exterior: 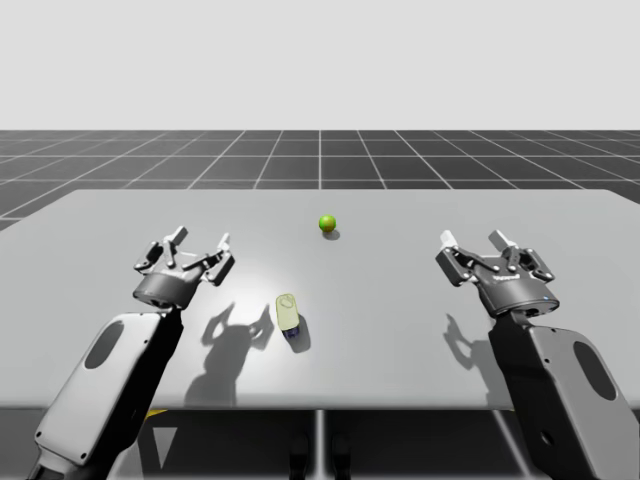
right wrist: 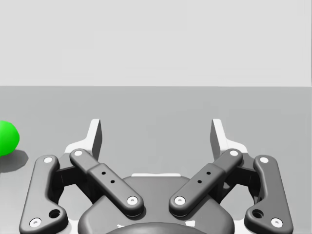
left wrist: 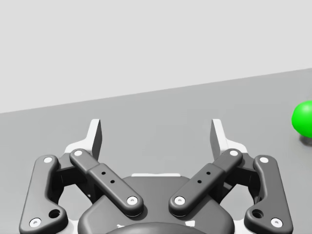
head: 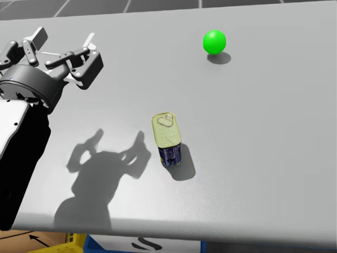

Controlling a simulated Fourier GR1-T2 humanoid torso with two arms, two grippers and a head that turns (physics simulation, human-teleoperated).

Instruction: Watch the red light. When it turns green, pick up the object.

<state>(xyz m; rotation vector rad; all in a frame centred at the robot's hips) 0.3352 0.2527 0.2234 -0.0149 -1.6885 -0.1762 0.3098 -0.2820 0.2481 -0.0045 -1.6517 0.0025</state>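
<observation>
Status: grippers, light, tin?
Left gripper open, empty. Right gripper open, empty. Light green; tin lid-up, untouched, nearer left gripper. Nothing blocking it.

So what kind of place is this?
Probably a simulated test space, not a real room: a dark grid floor running to a blank horizon, and a grey table holding a green ball and a tin.

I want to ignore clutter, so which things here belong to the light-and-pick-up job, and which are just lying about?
For the job: green light ball, flat tin with pale top, left claw and right claw, both open.
Just there: grey table, blue-and-yellow thing below its front edge.
</observation>
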